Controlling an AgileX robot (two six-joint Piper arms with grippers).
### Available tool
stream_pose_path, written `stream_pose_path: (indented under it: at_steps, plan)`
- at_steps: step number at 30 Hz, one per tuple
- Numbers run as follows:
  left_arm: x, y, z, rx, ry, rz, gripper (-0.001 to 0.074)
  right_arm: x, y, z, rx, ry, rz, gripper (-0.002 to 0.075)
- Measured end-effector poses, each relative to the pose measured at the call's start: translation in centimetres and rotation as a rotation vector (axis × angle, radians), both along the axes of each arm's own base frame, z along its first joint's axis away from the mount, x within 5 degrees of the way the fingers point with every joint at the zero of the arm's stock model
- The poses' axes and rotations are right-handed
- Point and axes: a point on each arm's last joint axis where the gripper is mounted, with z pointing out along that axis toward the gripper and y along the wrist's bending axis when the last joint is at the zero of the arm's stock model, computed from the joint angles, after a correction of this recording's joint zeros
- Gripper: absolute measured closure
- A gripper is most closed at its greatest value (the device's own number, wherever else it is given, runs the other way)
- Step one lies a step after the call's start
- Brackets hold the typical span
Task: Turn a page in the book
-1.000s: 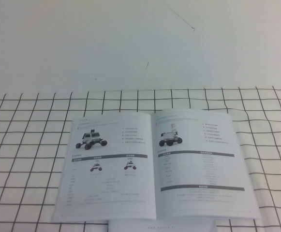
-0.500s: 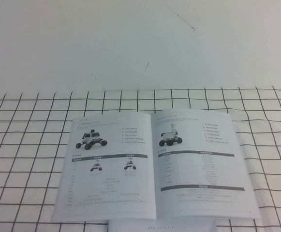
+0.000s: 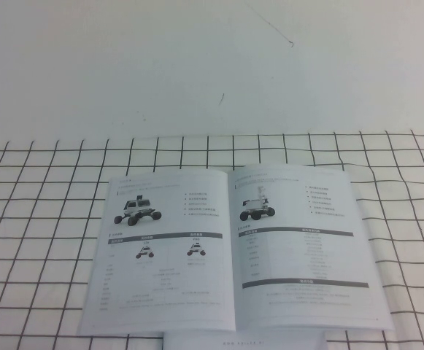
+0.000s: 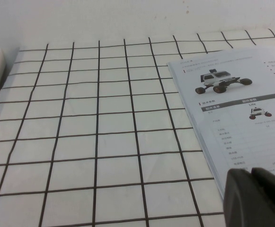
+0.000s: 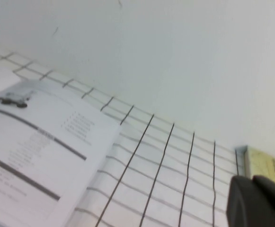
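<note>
A: High view first: your book (image 3: 233, 251) lies open and flat on the gridded cloth (image 3: 44, 211) in the middle of the counter, near edge toward you. The page (image 3: 303, 244) you'd likely turn is the right-hand one, lying flat against the sheets below.

B: And the tools?

A: Neither shows from above. The left tool (image 4: 256, 197) hovers just off the book's near-left corner; the right tool (image 5: 259, 201) sits off to the right, well apart from the page. Both are set fully closed.

B: So what's the risk?

A: I'd judge the glossy sheet gives you no lifted edge, so you could pinch several sheets or slide the whole booklet. There's also a loose sheet (image 3: 244, 340) tucked under the near edge; catch that and it drags along.
</note>
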Motion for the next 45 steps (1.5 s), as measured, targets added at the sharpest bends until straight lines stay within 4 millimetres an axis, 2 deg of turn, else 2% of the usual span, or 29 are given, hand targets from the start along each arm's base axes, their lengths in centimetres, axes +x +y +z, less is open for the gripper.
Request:
stream_pose_path:
  at_steps: [4, 12, 15, 21, 28, 45]
  plan:
    - [0.0, 0.0, 0.0, 0.001, 0.000, 0.000, 0.0738, 0.4, 0.1, -2.7, 0.027, 0.083, -0.030, 0.0726]
    - [0.0, 0.0, 0.0, 0.001, 0.000, 0.000, 0.0738, 0.5, 0.1, -5.0, 0.154, 0.178, -0.106, 0.0726]
    - [0.0, 0.0, 0.0, 0.001, 0.000, 0.000, 0.0738, 0.4, 0.0, -5.3, 0.185, 0.208, -0.140, 0.0726]
    - [0.0, 0.0, 0.0, 0.001, 0.000, 0.000, 0.0738, 0.4, 0.0, -5.4, 0.113, 0.214, -0.129, 0.0726]
    - [0.0, 0.0, 0.0, 0.001, 0.000, 0.000, 0.0738, 0.4, 0.0, -5.4, 0.107, 0.215, -0.127, 0.0726]
    - [0.0, 0.0, 0.0, 0.002, 0.000, -0.001, 0.0738, 0.3, 0.5, -5.4, 0.215, 0.229, -0.105, 0.0726]
